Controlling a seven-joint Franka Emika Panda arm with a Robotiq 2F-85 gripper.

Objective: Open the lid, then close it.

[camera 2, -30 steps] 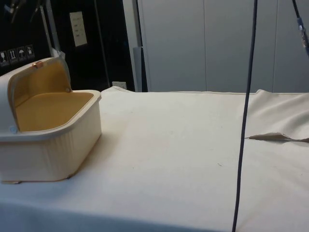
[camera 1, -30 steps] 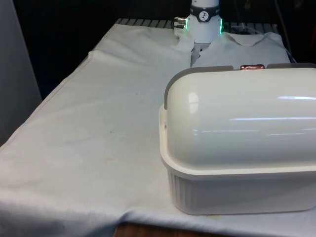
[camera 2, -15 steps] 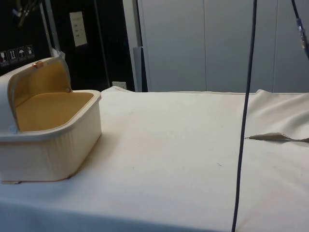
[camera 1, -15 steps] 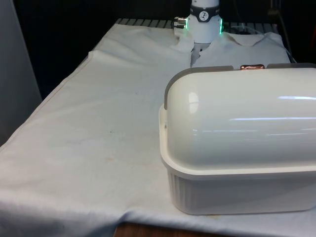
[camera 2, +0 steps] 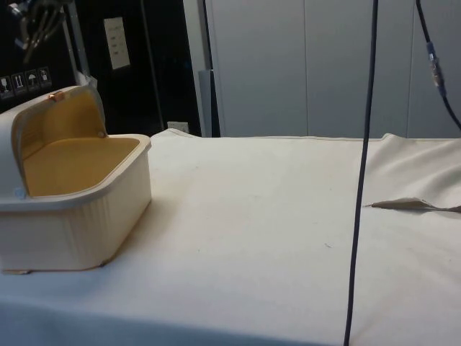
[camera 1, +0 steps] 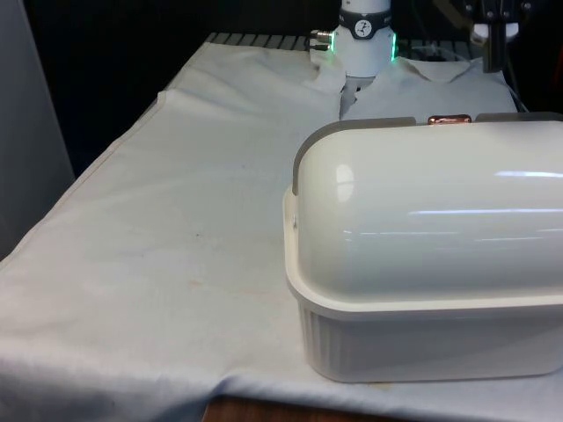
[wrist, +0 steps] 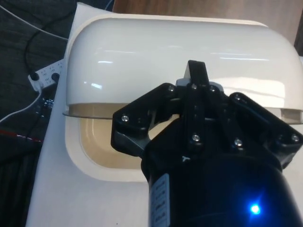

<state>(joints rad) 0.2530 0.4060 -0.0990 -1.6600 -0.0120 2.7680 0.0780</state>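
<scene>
While the bread box sits at the table's near end, lid rolled back, the gripper hangs high above it, pointing down, fingers close together.

bread box on table, front view's right, hand above

A white cloth covers most of the table. It has some faint brownish spots, and a bit of brown wood peeks out under its near edge in the front view. In the side view the cloth has a fold sticking up near the far right side. A thin black cable hangs straight down in front of the table there. Behind it stand tall pale cabinet doors. A power strip lies on the dark floor, with wires near it.
</scene>
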